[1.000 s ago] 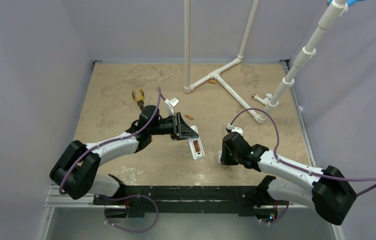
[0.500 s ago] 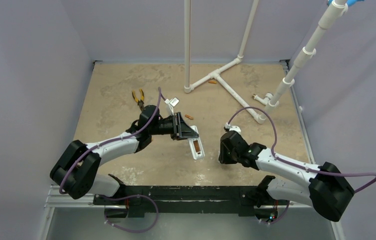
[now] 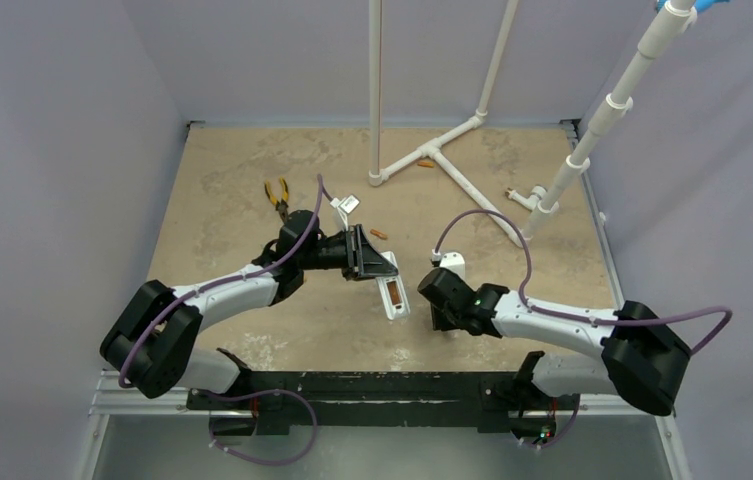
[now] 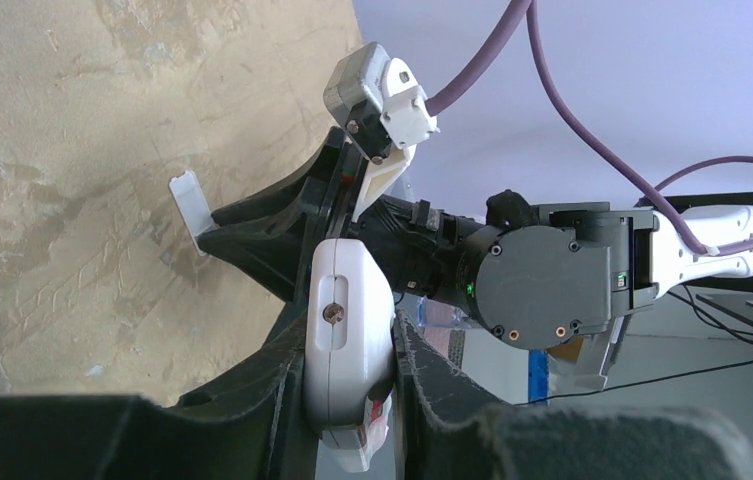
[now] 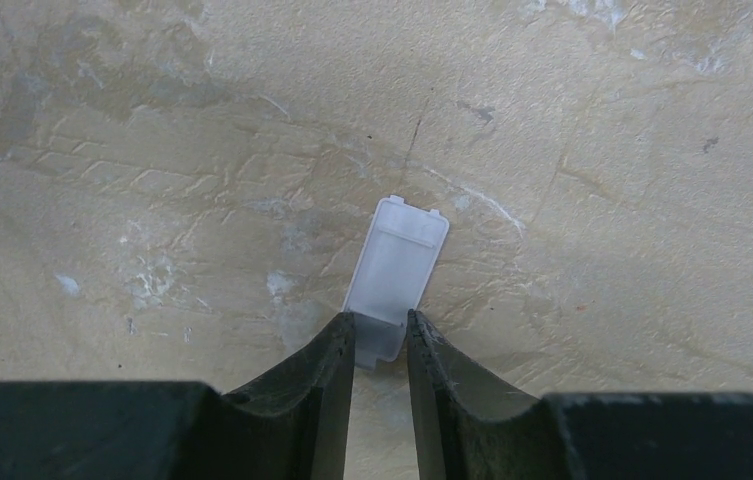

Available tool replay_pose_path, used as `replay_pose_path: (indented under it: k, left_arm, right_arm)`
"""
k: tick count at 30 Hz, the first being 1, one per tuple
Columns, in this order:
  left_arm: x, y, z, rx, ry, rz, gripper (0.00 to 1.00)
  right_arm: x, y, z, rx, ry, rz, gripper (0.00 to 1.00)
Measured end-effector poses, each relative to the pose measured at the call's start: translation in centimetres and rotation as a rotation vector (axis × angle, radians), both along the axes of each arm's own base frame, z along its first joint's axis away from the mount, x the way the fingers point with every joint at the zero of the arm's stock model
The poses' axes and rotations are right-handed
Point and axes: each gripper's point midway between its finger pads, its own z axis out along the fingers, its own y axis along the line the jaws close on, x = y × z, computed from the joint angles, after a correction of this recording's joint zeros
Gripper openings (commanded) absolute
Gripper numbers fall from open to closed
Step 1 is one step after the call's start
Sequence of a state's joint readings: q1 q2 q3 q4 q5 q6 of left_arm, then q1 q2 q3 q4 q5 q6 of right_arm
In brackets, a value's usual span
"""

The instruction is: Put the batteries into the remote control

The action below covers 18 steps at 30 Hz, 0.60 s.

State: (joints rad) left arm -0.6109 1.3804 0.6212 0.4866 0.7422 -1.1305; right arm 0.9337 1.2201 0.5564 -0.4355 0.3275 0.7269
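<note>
Top external view: the left gripper (image 3: 380,268) is clamping the remote control (image 3: 398,308) over the middle of the surface (image 3: 222,170), its fingers closed on the remote's far end; the remote is facing recess-up, and one battery (image 3: 392,293) is sitting in the recess; a second battery (image 3: 379,233) is lying on the surface just beyond the remote; a third (image 3: 425,164) is resting well beyond the remote, beside the white pipe frame (image 3: 430,152); yellow-handled pliers (image 3: 277,192) are lying beyond the remote and to its left; the right gripper (image 3: 435,303) is low at the surface just right of the remote, and its fingers are not readable from here.

Left wrist view: the left fingers (image 4: 442,400) are pressing on both long sides of the remote; beyond the remote the right gripper is showing, with a whitish cover plate (image 4: 189,203) at its tips.

Right wrist view: the right fingers (image 5: 327,390) are pinching the near end of the cover plate, one on each long edge; the rest of the plate is projecting ahead of the tips over the sandy surface; whether it is touching the surface cannot be told.
</note>
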Motion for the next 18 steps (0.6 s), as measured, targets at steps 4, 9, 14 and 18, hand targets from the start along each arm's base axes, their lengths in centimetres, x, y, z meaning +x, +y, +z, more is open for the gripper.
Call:
replay_pose_path:
  k: [4, 9, 14, 18]
  left_arm:
    - [-0.09, -0.07, 0.11, -0.005, -0.002, -0.01, 0.0]
    - [0.01, -0.18, 0.05, -0.008, 0.0, -0.013, 0.0]
    - [0.08, -0.27, -0.27, -0.007, 0.005, -0.019, 0.0]
    - [0.12, -0.25, -0.21, -0.013, 0.008, -0.021, 0.0]
  right_arm:
    - [0.12, 0.11, -0.04, -0.018, -0.014, -0.016, 0.26]
    - [0.09, -0.02, -0.31, -0.032, -0.013, -0.033, 0.3]
    - [0.13, 0.13, -0.32, -0.052, -0.011, -0.04, 0.31]
    - [0.17, 0.18, 0.03, -0.04, -0.025, -0.052, 0.31]
